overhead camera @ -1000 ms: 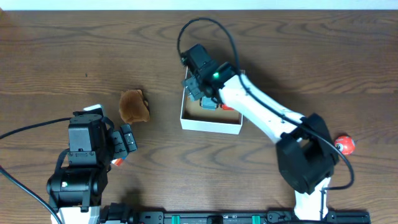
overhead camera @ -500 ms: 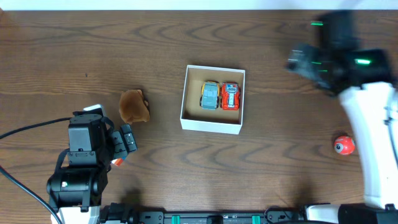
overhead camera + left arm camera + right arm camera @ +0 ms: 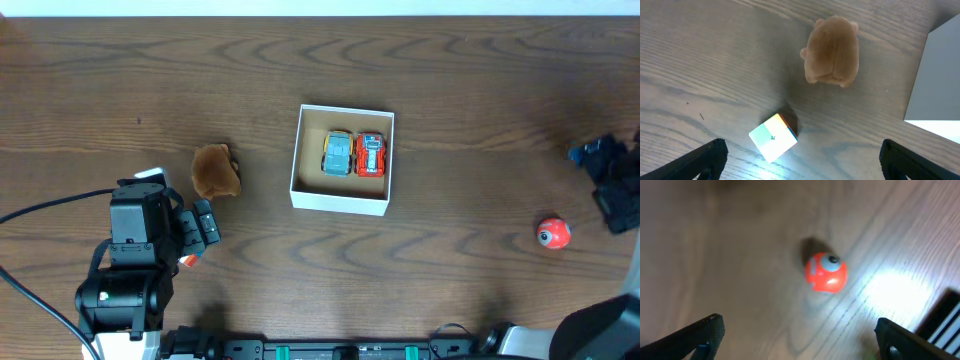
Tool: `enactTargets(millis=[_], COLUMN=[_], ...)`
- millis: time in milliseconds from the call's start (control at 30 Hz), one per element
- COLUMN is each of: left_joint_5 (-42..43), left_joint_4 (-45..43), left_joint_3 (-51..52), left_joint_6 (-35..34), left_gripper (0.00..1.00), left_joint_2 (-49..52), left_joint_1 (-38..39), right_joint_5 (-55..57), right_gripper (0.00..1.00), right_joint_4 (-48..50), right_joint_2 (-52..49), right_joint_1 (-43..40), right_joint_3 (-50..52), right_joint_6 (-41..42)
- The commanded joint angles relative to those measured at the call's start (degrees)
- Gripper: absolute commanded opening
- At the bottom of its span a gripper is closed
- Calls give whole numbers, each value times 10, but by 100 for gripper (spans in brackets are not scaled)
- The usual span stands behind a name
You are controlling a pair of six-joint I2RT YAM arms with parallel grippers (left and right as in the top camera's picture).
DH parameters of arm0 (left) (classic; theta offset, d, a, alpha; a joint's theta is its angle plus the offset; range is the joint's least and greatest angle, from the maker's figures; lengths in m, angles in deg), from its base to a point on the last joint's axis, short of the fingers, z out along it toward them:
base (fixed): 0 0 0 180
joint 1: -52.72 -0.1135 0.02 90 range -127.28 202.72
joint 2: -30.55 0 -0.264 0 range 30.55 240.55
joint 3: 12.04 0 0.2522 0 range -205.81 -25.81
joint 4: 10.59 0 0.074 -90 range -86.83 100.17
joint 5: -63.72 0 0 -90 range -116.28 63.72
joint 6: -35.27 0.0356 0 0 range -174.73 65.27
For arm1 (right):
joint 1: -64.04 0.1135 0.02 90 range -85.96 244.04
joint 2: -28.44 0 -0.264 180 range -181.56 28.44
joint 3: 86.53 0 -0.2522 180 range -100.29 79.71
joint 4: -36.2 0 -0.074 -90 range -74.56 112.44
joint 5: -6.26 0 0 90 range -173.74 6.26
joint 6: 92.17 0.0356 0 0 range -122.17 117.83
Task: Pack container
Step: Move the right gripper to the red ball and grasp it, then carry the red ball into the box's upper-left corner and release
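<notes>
Jaws both apart; container [image 3: 340,203] holds blue car [image 3: 338,154], red car [image 3: 371,155] (adjacent).

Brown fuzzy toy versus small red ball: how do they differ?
The brown fuzzy toy is lumpy, matte and larger; the small red ball is round, glossy, with an eye-like spot. The toy lies left of the white cardboard box; the ball far right. Both rest outside it.

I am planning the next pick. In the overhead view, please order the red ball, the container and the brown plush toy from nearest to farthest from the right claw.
1. The red ball, close beside the right claw, on the table's right side.
2. The container, at mid-table.
3. The brown plush toy, on the left beyond the container.
</notes>
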Motion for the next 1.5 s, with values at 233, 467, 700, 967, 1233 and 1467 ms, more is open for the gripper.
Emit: enactTargets(millis=[233, 467, 700, 967, 1233, 1467], left_joint_5=[-7, -7, -7, -7, -7, -7], left_joint_4=[2, 2, 2, 6, 6, 6], left_joint_3=[-13, -13, -13, -13, -13, -13], left_joint_6=[-8, -8, -8, -8, -8, -8], left_gripper=[98, 98, 98, 98, 98, 98], left_joint_2=[0, 0, 0, 0, 0, 0], left_joint_1=[-3, -3, -3, -3, -3, -3], right_joint_5=[-16, -15, -9, -5, -5, -9], right_gripper=[98, 97, 97, 76, 46, 2], right_joint_4=[157, 241, 316, 334, 332, 334], right_joint_2=[-2, -2, -2, -2, -2, -2], right_joint_1=[-16, -16, -16, -16, -16, -12], right_joint_3=[186, 258, 310, 319, 319, 319], right_joint_6=[-19, -29, -43, -57, -57, -57])
